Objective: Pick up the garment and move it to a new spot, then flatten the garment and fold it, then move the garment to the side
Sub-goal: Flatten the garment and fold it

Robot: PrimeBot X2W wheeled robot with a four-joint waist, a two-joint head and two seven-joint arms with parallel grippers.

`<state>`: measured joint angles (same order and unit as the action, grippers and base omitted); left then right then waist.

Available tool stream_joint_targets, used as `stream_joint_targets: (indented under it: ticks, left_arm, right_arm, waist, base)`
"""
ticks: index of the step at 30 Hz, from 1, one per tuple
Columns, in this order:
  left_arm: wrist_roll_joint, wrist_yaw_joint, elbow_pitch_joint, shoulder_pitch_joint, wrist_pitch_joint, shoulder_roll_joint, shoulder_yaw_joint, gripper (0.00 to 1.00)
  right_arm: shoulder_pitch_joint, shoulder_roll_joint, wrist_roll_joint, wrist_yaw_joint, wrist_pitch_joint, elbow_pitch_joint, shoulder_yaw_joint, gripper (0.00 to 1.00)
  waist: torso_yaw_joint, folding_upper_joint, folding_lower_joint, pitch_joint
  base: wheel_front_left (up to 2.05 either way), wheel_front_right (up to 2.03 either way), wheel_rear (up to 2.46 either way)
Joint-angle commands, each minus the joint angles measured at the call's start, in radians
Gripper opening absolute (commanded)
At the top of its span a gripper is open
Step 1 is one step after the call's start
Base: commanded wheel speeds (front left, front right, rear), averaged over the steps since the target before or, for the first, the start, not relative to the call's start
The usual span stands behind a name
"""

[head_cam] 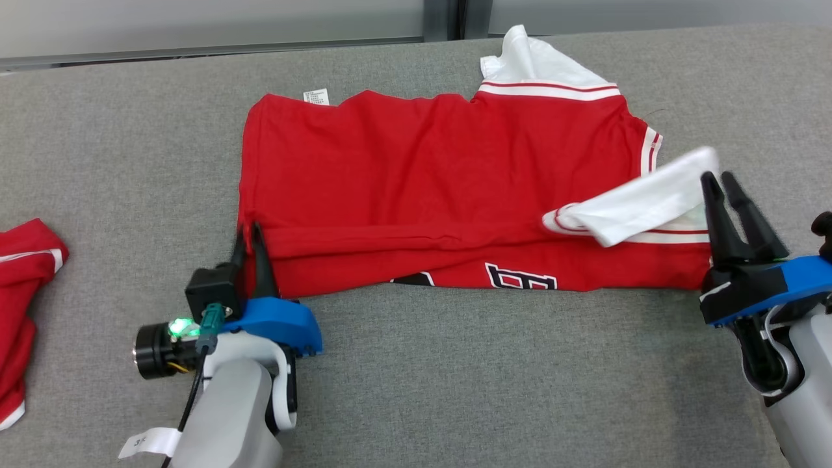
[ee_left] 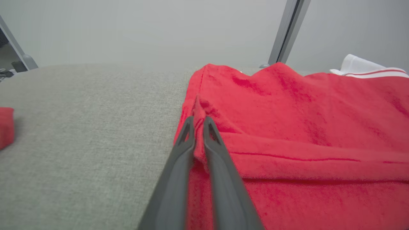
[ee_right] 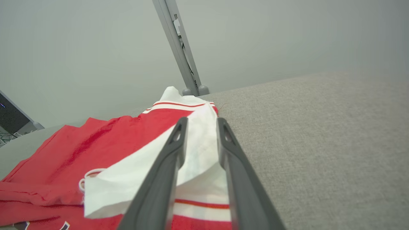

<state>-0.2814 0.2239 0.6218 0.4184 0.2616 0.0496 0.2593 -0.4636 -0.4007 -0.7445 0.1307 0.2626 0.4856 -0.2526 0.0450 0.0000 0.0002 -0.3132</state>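
1. At far left, a second red garment [head_cam: 26, 279] lies at the edge of the grey table [head_cam: 455, 377], well apart from the work.
2. Our left gripper [head_cam: 250, 235] is clamped on the garment [head_cam: 422, 169], pinching a ridge of red cloth at its left folded edge.
3. The garment lies spread across the middle of the table. Its near hem is doubled over and black lettering [head_cam: 520, 278] shows.
4. At right, our right gripper [head_cam: 723, 185] stands narrowly parted with the white sleeve [head_cam: 640, 205] showing between its fingers. We cannot tell whether they touch it.
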Motion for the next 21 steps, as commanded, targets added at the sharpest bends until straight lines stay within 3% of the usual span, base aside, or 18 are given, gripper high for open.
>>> stream_joint_targets:
  ticks: [1, 5, 10, 21]
  left_arm:
    - [0.017, 0.017, -0.038, 0.007, 0.005, 0.002, -0.014, 1.0]
    - [0.061, 0.049, -0.152, -0.06, 0.005, 0.002, -0.044, 1.0]
    - [0.101, 0.039, -0.21, -0.165, 0.005, 0.001, -0.041, 1.0]
    - [0.109, -0.002, -0.213, -0.341, 0.005, 0.001, -0.063, 1.0]
  right_arm:
    - [-0.01, 0.011, 0.04, 0.0, 0.003, -0.019, 0.02, 1.0]
    - [0.043, 0.048, 0.208, 0.0, 0.003, -0.092, 0.085, 1.0]
    - [0.13, 0.109, 0.37, 0.0, 0.003, -0.159, 0.127, 1.0]
    - [0.319, 0.205, 0.507, 0.0, 0.003, -0.152, 0.153, 1.0]
  waist:
    - [0.0, 0.0, -0.0002, 0.0]
    - [0.006, 0.0, -0.0002, 0.016]
    - [0.015, 0.0, -0.0002, 0.062]
    - [0.028, 0.0, -0.0002, 0.197]
  base:
    - [0.0, 0.0, 0.0]
    - [0.0, 0.0, 0.0]
    - [0.0, 0.0, 0.0]
    - [0.0, 0.0, 0.0]
